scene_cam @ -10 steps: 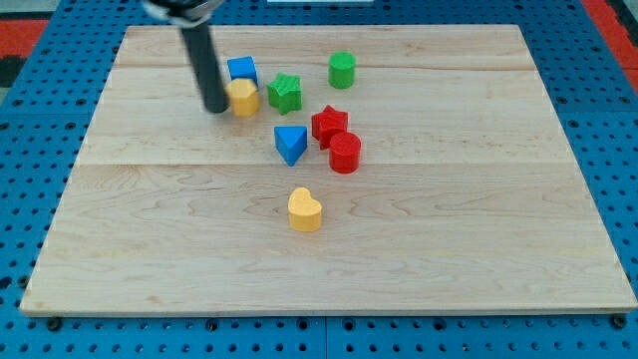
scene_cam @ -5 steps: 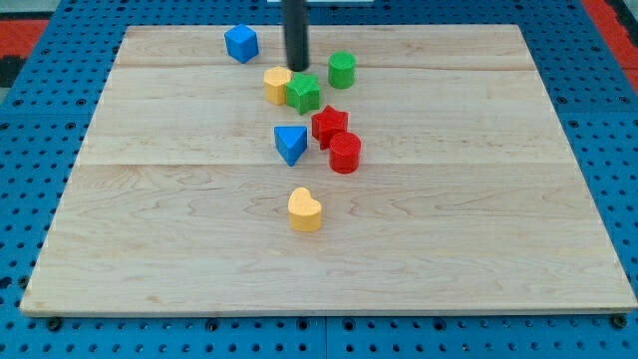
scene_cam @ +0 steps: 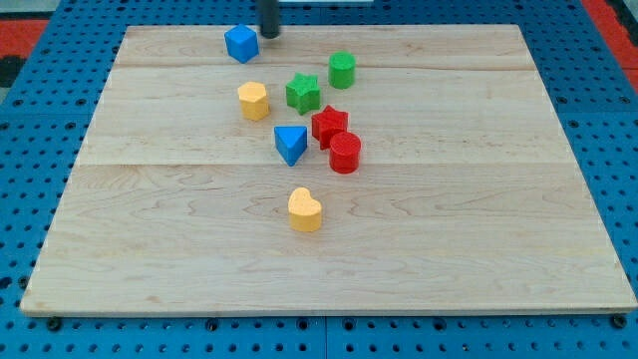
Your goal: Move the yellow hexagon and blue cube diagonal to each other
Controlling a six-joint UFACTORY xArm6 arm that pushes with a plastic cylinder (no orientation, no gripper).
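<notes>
The blue cube [scene_cam: 241, 43] sits near the board's top edge, left of centre. The yellow hexagon [scene_cam: 253, 101] lies below it and slightly to the right, apart from it. My tip [scene_cam: 269, 35] is at the top edge, just right of the blue cube, close to it; I cannot tell whether it touches. Only the rod's lower end shows.
A green star [scene_cam: 303, 93] lies right of the yellow hexagon. A green cylinder [scene_cam: 342, 69], a red star [scene_cam: 329, 124], a red cylinder [scene_cam: 345, 154], a blue triangle [scene_cam: 290, 144] and a yellow heart [scene_cam: 304, 210] lie around the middle of the wooden board [scene_cam: 498, 199].
My tip moved from the green star up and left to beside the blue cube. The yellow hexagon now lies lower left, apart from the green star. Earlier the cube moved up.
</notes>
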